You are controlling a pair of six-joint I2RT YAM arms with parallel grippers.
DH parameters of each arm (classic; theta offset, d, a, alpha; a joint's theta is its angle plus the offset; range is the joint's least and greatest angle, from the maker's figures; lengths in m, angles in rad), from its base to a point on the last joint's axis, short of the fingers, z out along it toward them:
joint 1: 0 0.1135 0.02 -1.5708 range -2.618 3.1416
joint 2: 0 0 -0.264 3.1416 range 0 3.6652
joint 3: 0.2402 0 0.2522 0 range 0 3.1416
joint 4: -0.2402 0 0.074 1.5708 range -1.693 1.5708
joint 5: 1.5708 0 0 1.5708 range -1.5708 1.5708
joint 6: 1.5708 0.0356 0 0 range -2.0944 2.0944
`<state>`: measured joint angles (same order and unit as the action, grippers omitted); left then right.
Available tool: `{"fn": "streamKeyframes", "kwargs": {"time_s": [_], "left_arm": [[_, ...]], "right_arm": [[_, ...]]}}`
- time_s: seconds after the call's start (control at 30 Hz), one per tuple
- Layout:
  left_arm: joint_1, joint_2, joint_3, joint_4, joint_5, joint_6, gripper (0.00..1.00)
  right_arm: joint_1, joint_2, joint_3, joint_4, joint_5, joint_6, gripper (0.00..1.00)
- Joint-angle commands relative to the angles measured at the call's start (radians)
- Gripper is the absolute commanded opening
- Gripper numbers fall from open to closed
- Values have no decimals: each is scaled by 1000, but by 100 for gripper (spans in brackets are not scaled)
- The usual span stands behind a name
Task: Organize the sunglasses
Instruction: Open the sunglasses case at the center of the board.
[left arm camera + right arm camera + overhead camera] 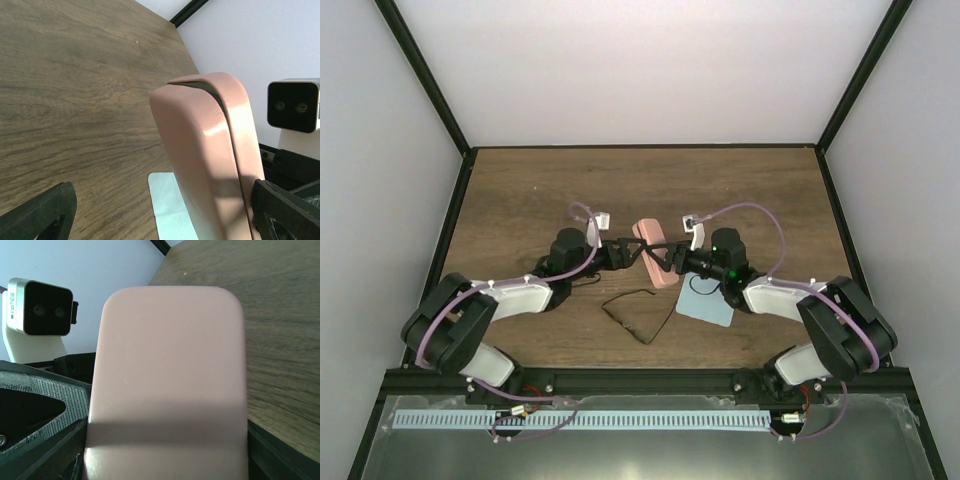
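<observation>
- Now the right gripper [663,262] pinches the pink case [655,252]; the left gripper [628,250] is spread beside it.
- The sunglasses [636,318] lie on the case's near side, about equally close to both arms.

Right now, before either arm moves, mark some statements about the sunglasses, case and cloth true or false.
1. The sunglasses lie on the table, outside the pink case. True.
2. The pink case lies flat on the blue cloth. False: it is held between the arms, off to the side of the cloth.
3. The right tool is closed on the pink case. True.
4. The left tool holds the sunglasses. False: it is open beside the case, and nothing grips the sunglasses.
</observation>
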<state>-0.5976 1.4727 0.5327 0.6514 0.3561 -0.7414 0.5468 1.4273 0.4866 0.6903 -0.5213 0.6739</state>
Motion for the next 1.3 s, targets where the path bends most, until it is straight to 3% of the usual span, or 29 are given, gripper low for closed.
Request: {"fn": "streamKeyframes", "kwargs": {"time_s": [0.0,0.27,1.03,1.27], "left_arm": [[-3,101,7,-3,-18,-23,97],[-1,239,24,99,1,-89,97],[2,260,23,57,-50,-61,97],[54,296,27,67,-7,-60,97]], "right_arm": [[12,-55,28,82,-62,0,72],[12,-87,40,45,-39,-12,73],[-38,-91,21,75,-80,20,71],[-57,-71,11,86,-93,30,72]]}}
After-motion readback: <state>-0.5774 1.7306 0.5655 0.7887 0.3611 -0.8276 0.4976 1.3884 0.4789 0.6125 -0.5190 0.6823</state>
